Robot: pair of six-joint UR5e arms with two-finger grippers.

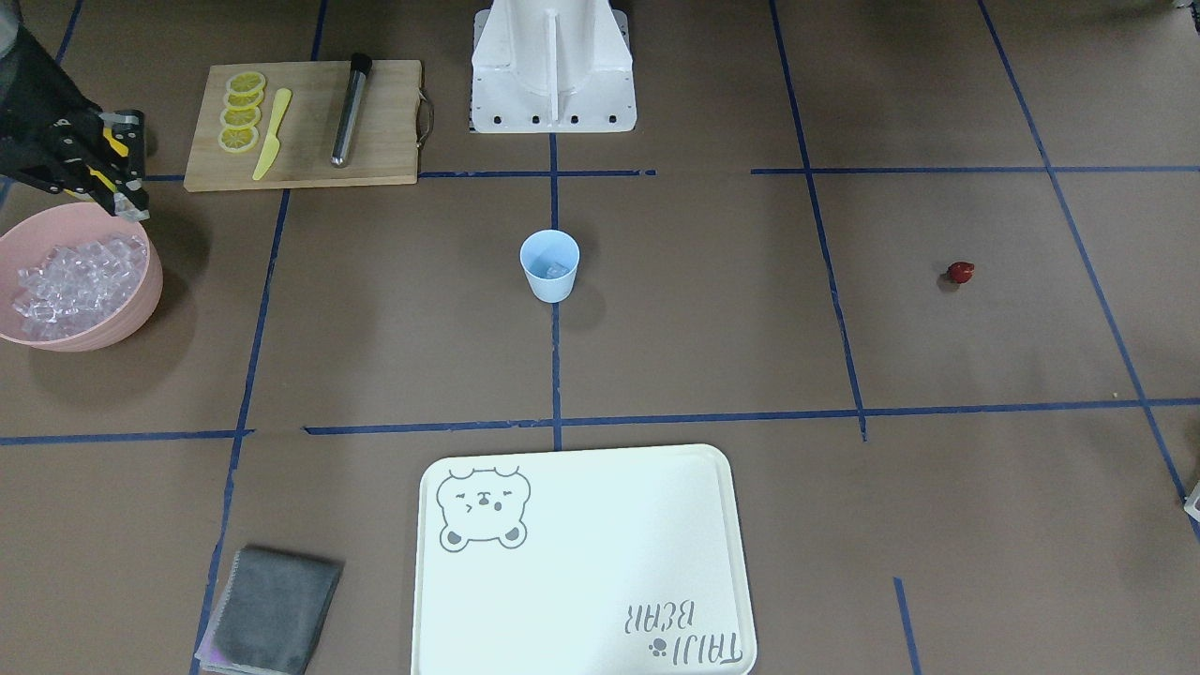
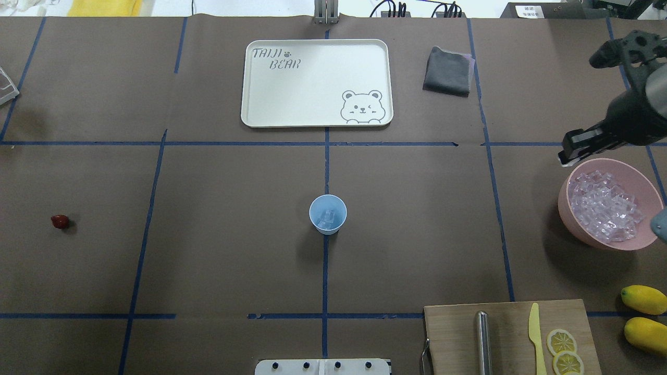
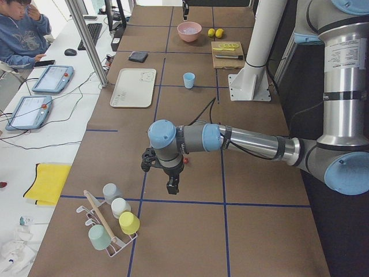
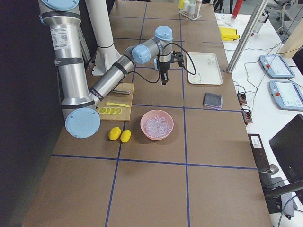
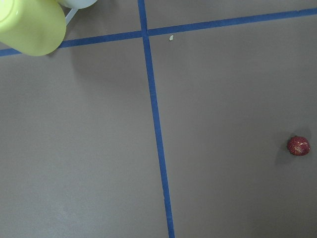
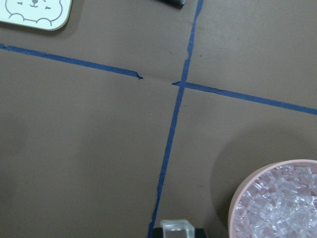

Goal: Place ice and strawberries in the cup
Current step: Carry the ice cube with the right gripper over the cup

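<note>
**Cube in hand by the bowl, strawberry out on the left**

One ice cube (image 6: 175,229) is pinched in the right hand (image 2: 565,154), held up just beside the pink bowl (image 2: 564,205) piled with ice (image 2: 604,205). The cup (image 2: 328,213) is parked mid-surface with some ice in it. The strawberry (image 2: 60,221) is lying on the surface well off to the left. The left hand (image 3: 173,186) is hung over that end, and whether it's apart or together can't be told.

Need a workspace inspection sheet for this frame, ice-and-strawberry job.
Surface: brown-paper table, blue tape grid.
Job's things: cup centre, ice inside; strawberry alone on robot's left; pink bowl of ice on its right.
Clutter: tray, cloth, cutting board, lemons, spare cups.
Claws: right claw raised beside pink bowl, shut on ice cube; left claw state unclear.
Cables: black cable looping above left claw.
Surroundings: seated person, tablets.
</note>
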